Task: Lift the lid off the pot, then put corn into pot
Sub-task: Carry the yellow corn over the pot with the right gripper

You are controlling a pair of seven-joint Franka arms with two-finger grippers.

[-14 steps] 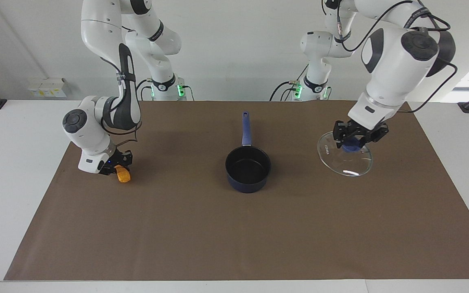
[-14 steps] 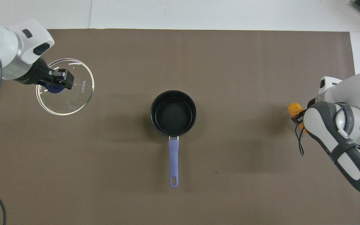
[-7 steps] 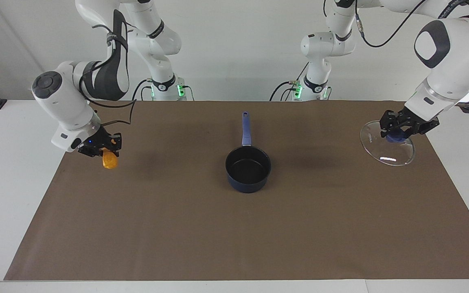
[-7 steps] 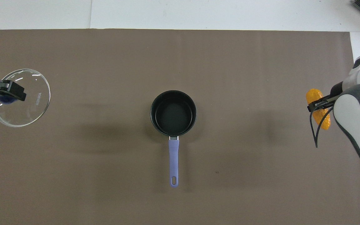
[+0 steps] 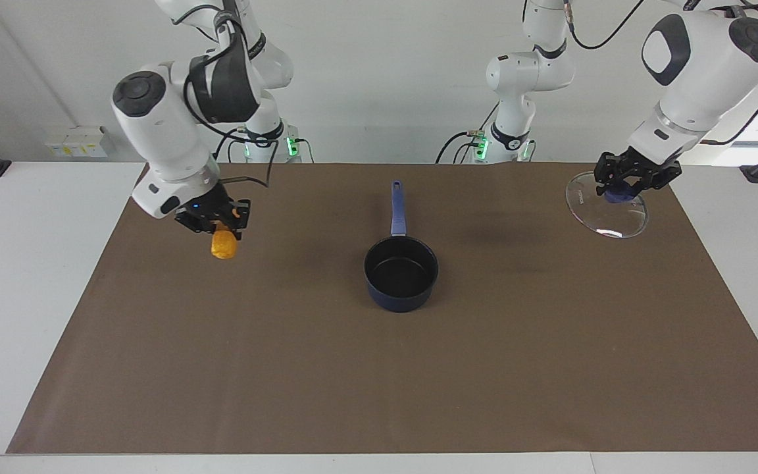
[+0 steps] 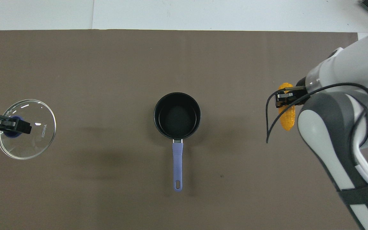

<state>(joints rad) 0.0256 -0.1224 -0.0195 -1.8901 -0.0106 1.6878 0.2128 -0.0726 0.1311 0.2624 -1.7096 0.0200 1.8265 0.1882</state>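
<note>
The dark navy pot [image 5: 400, 301] stands uncovered in the middle of the brown mat, black inside, its long blue handle [image 5: 397, 207] pointing toward the robots; it also shows in the overhead view [image 6: 156, 115]. My right gripper [image 5: 220, 227] is shut on the orange-yellow corn [image 5: 224, 245], which hangs in the air over the mat toward the right arm's end, well apart from the pot. In the overhead view the corn [image 6: 287, 118] sticks out under that gripper [image 6: 283, 97]. My left gripper [image 5: 619, 187] is shut on the blue knob of the glass lid [image 5: 606, 214], held tilted in the air over the left arm's end; the overhead view shows the lid [image 6: 34, 134] too.
The brown mat [image 5: 379, 382] covers most of the white table. Small white boxes [image 5: 76, 141] sit at the table's edge near the right arm's end. Nothing else lies on the mat around the pot.
My right gripper has lifted the corn off the mat and carried it toward the pot. My left gripper has carried the lid out toward the left arm's end.
</note>
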